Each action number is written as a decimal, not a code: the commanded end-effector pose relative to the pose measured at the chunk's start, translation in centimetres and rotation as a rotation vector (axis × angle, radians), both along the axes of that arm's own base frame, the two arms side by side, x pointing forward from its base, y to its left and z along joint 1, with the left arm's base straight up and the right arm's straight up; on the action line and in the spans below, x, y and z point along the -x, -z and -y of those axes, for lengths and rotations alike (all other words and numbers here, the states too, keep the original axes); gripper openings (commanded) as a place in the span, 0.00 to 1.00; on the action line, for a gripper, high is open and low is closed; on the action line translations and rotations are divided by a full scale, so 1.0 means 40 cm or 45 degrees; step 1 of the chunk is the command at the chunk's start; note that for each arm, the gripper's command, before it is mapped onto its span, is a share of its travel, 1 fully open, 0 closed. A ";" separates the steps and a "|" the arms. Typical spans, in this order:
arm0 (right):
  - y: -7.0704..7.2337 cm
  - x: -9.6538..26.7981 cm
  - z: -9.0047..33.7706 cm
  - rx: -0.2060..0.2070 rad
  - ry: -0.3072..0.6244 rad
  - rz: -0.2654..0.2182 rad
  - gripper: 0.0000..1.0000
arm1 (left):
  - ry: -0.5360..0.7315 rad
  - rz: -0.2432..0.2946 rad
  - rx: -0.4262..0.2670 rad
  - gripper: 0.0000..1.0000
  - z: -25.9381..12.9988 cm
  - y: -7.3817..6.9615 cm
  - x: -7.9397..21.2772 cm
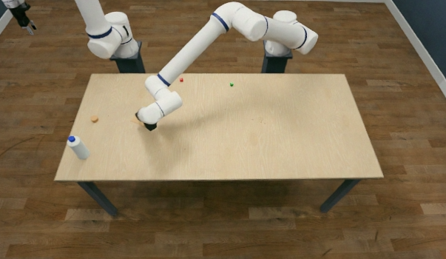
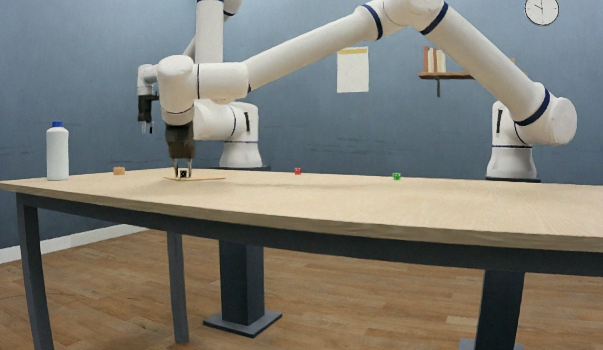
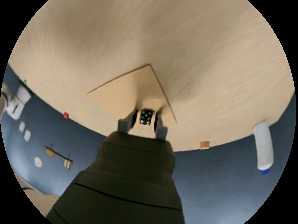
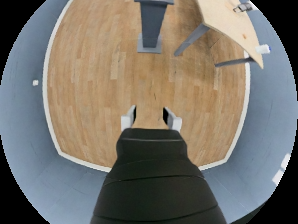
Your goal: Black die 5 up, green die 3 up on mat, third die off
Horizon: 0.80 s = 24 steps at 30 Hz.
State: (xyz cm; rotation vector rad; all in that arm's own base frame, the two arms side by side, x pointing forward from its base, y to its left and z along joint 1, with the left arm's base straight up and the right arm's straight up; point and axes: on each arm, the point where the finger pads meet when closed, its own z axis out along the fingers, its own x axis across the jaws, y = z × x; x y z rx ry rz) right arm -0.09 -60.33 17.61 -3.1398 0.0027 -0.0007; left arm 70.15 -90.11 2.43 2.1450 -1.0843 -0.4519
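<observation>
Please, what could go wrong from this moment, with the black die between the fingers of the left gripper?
The left gripper stands open around the black die, so a badly centred closing might push or tilt it.

The die sits near an edge of the mat, so after turning it might land partly off.

The fingers reach down close to the mat, so they could rub it and shift it.
</observation>
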 end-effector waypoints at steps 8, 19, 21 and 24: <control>-0.002 0.000 0.002 0.002 0.000 -0.001 1.00 | 0.000 0.002 0.002 0.40 0.001 -0.005 -0.001; -0.002 0.000 0.002 0.002 0.000 -0.001 1.00 | 0.000 0.002 0.002 0.40 0.001 -0.005 -0.001; -0.002 0.000 0.002 0.002 0.000 -0.001 1.00 | 0.000 0.002 0.002 0.40 0.001 -0.005 -0.001; -0.002 0.000 0.002 0.002 0.000 -0.001 1.00 | 0.000 0.002 0.002 0.40 0.001 -0.005 -0.001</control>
